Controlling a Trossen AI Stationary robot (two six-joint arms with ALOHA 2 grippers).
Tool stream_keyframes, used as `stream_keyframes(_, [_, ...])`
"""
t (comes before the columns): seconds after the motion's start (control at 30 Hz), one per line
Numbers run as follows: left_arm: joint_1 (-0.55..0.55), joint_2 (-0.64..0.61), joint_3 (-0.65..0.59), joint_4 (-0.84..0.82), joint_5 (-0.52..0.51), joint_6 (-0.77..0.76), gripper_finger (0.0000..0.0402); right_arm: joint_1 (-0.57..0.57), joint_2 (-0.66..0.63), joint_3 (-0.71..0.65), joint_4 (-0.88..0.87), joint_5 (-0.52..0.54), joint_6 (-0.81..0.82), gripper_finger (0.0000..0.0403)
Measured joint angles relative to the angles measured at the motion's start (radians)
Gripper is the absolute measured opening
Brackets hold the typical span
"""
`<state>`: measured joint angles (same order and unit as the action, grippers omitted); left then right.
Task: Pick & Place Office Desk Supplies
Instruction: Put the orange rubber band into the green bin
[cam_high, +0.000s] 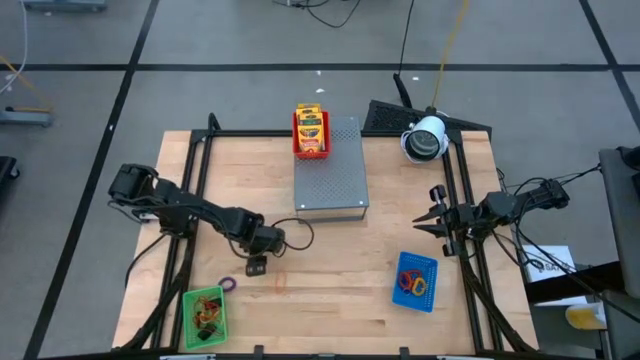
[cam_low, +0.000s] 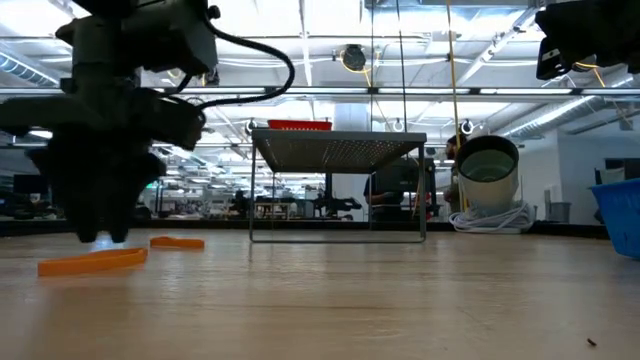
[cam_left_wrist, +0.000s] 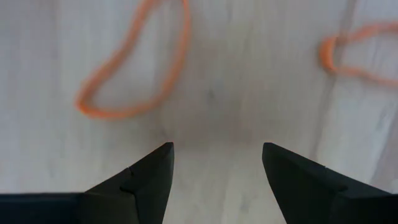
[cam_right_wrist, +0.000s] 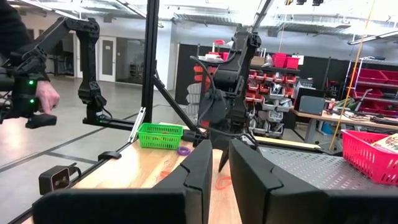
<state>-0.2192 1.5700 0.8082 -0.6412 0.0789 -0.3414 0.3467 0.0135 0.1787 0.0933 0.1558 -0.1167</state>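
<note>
**Over the wooden surface: left arm poised above orange bands, right arm parked**

Left arm: reaches from the left edge of the surface (cam_high: 330, 300) toward its middle front, elbow bent, wrist turned down. Left gripper (cam_high: 257, 266) hangs just above the wood, fingers (cam_left_wrist: 146, 180) spread apart and holding nothing; bare wood shows between them.

Orange rubber band (cam_left_wrist: 134, 68): lies flat on the wood just ahead of the open fingers, not touched. A second orange band (cam_left_wrist: 357, 53) lies beside it, cut off at the frame edge in the left wrist view. In the low view both appear as flat orange strips near the gripper, and which is which cannot be told.

Purple band (cam_high: 228, 284): on the wood near the green tray (cam_high: 205, 316). Contents of that tray are too small to identify.

Right arm: rests at the right edge, forearm level, right gripper (cam_high: 428, 222) pointing inward, fingers nearly together with only a thin gap and nothing between them.

Blue tray (cam_high: 416, 281): holds coloured bands. Red tray (cam_high: 310, 133): holds crayon packets (cam_high: 310, 121) and sits on the grey perforated box (cam_high: 331, 172).
</note>
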Motion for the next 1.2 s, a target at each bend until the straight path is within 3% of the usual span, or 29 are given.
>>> stream_keyframes(0.27, [0.001, -0.077, 0.001, 0.026, -0.073, 0.046, 0.0255, 0.0, 0.0, 0.0, 0.0, 0.0, 0.0, 0.0045])
stream_keyframes(1.2, [0.023, -0.036, 0.0, 0.043, -0.053, 0.354, 0.0255, 0.0, 0.0, 0.0, 0.0, 0.0, 0.0, 0.0045])
